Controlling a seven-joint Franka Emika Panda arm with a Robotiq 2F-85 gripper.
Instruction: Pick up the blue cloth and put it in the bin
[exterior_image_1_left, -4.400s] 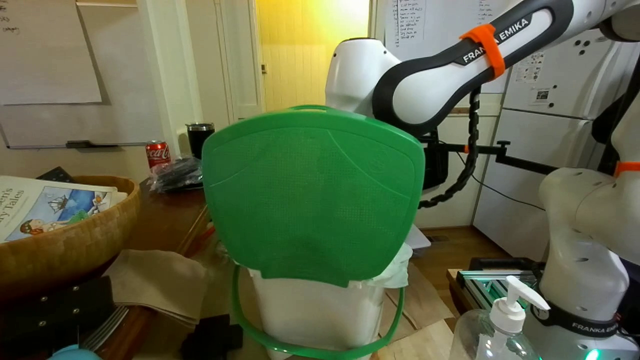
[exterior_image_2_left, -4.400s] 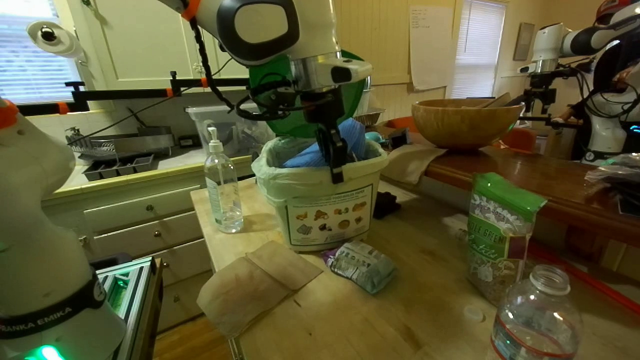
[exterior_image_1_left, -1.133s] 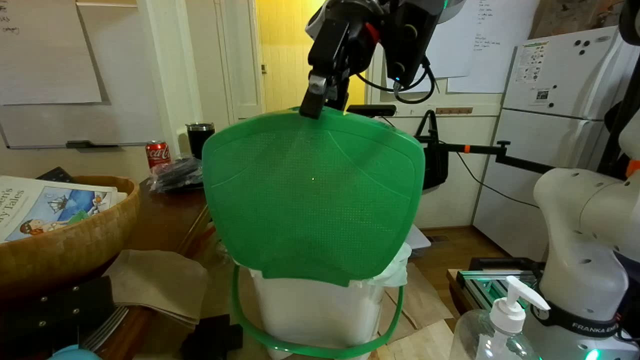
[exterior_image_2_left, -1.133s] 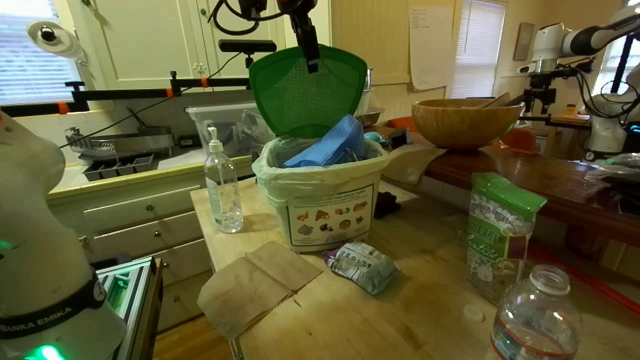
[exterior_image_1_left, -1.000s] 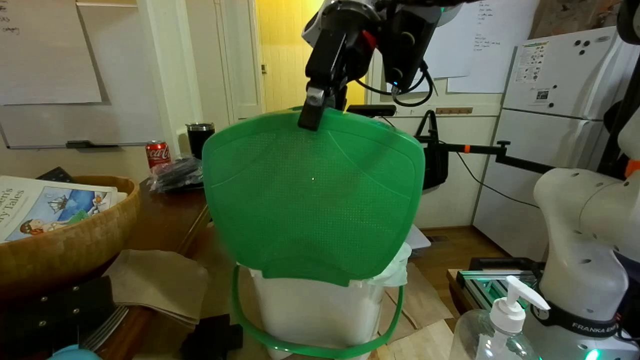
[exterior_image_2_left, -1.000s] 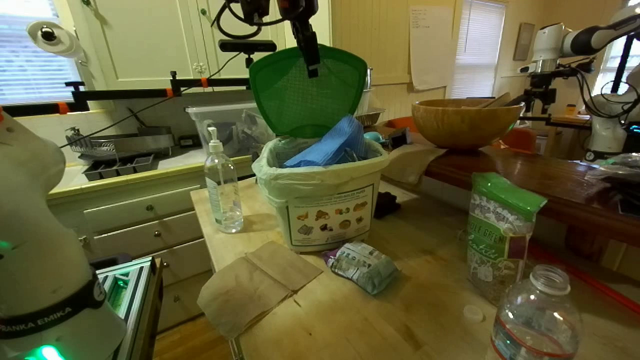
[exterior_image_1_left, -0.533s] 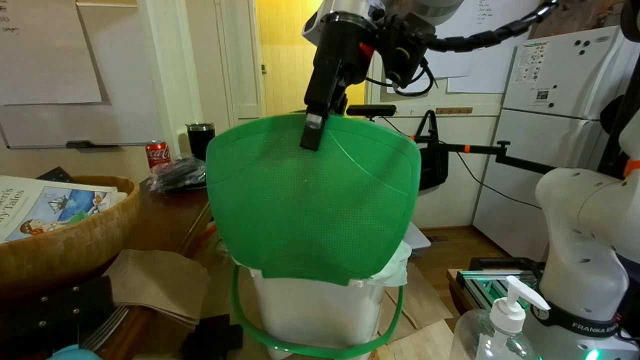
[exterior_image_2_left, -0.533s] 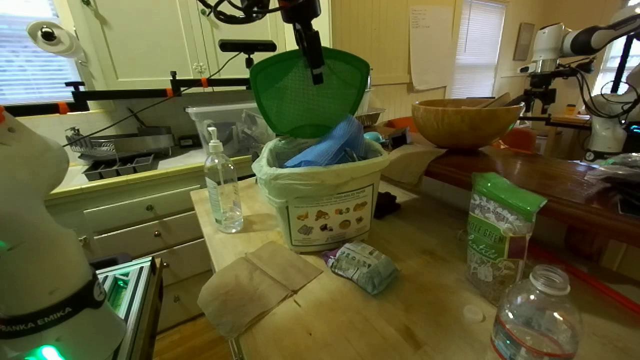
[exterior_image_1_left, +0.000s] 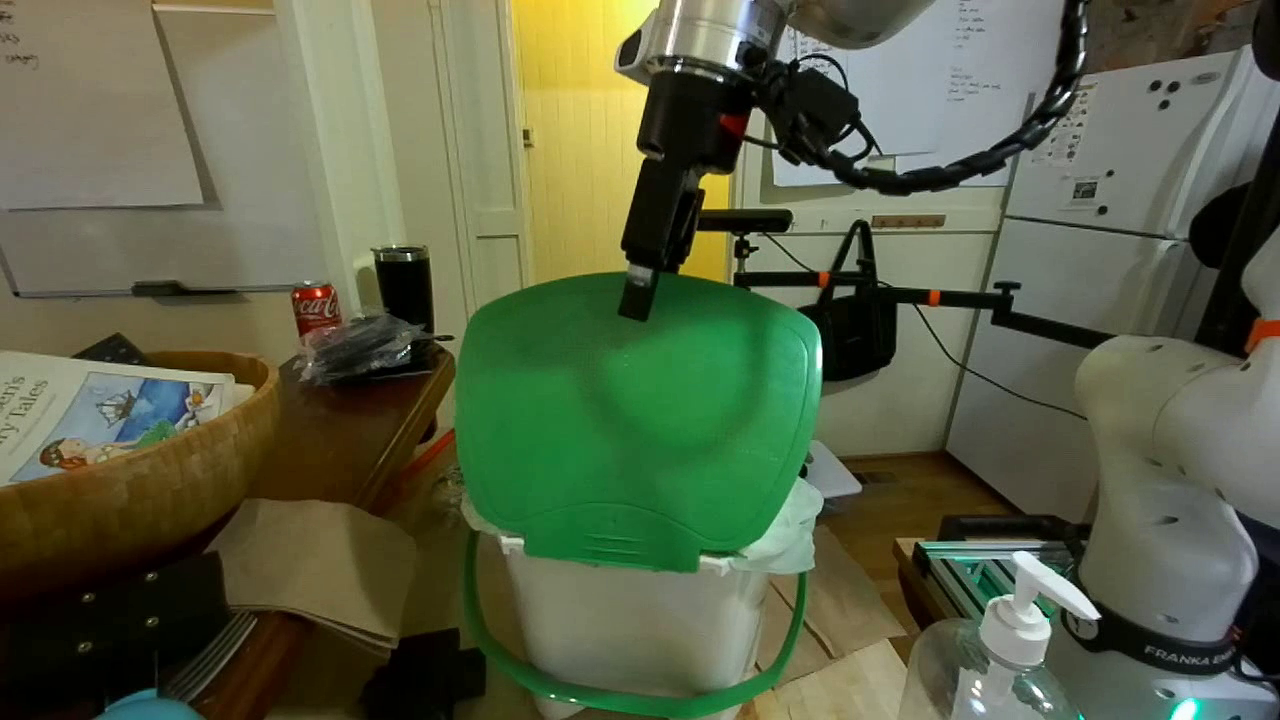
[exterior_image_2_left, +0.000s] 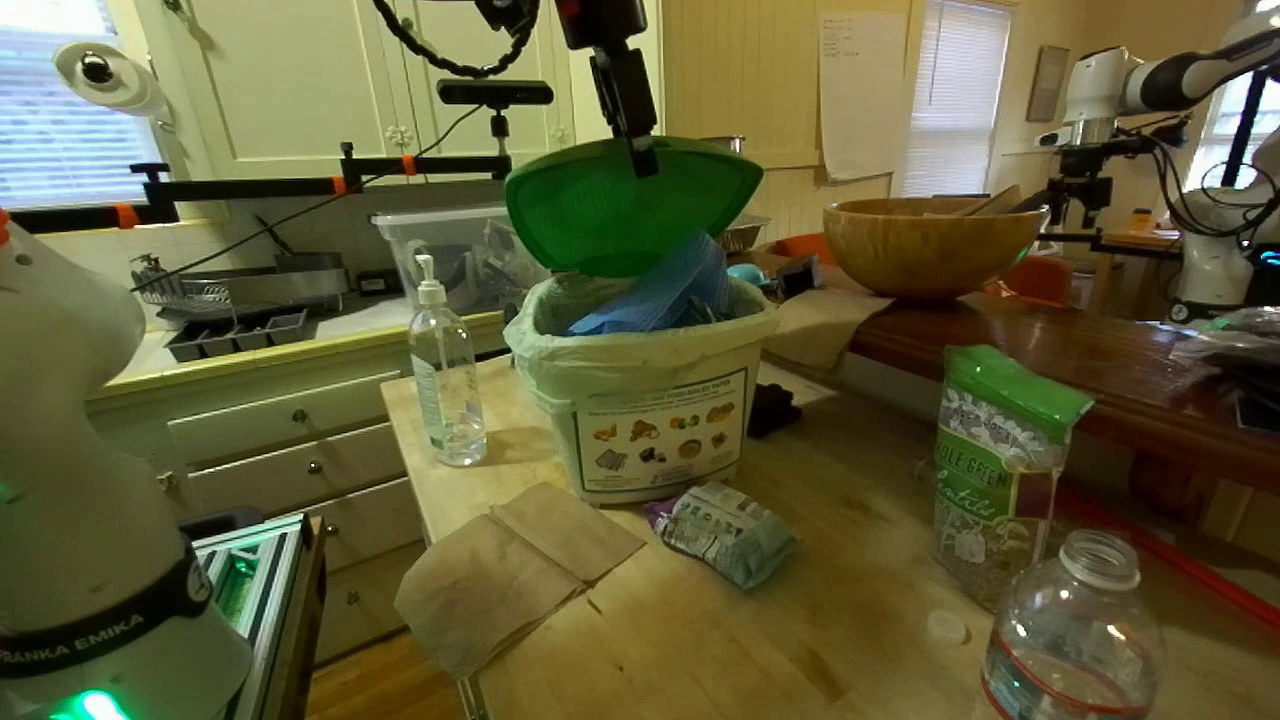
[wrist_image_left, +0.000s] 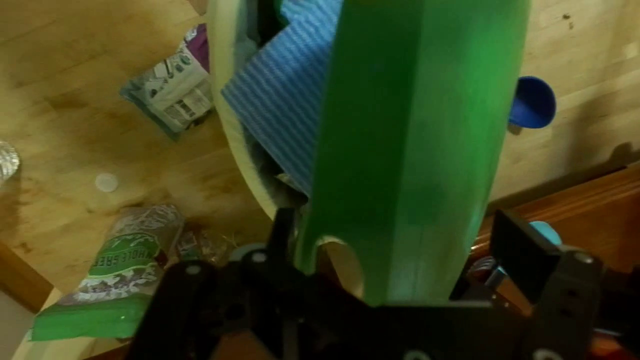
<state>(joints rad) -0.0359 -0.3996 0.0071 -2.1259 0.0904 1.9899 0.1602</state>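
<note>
Pale wooden worktop (exterior_image_2_left: 720, 650) supports the bin (exterior_image_1_left: 630, 615), whose green lid (exterior_image_1_left: 640, 420) stands raised and tilted. Blue cloth (exterior_image_2_left: 665, 295) is located inside the bin, within the pale liner (exterior_image_2_left: 540, 345), with one part projecting above the rim. Gripper (wrist_image_left: 394, 215) is positioned at the upper edge of the lid; its fingers (exterior_image_1_left: 637, 300) are spread wide apart, one on each face of the lid. Contact between fingers and lid cannot be determined. In an exterior view, a pump bottle (exterior_image_2_left: 447, 385) stands upright beside the bin, and a printed packet (exterior_image_2_left: 725, 535) lies just beside the base, near brown paper (exterior_image_2_left: 510, 580).
</note>
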